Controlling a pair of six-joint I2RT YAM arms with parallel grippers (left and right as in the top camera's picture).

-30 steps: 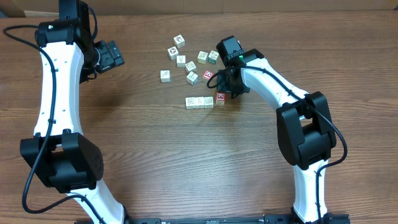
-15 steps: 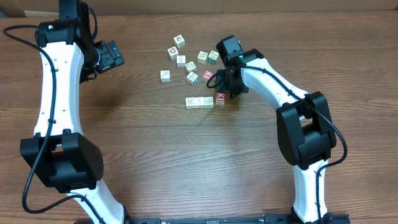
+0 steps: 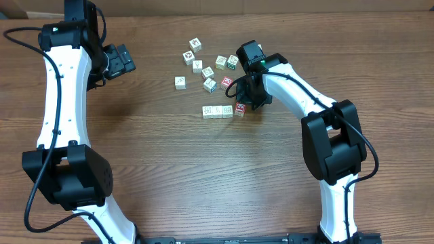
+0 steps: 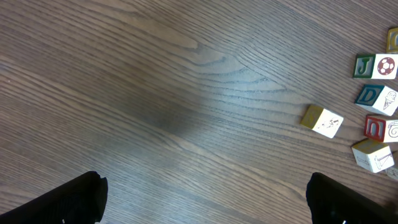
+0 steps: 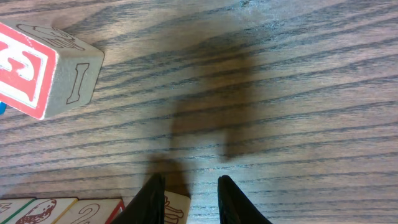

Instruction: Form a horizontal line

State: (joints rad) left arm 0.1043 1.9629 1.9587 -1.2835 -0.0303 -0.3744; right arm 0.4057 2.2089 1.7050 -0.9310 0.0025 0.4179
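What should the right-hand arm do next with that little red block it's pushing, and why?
Probably slide the red-faced cube into line with the three cream cubes, then back away. The right gripper looks pressed against it at the row's right end, and from overhead it sits slightly off their line, toward the loose cubes.

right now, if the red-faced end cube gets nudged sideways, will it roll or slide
Probably slides: the red-faced end cube is flat-sided on the wood table. It looks rigid, so the right gripper against its side shouldn't crush it. It may shove the adjacent row along.
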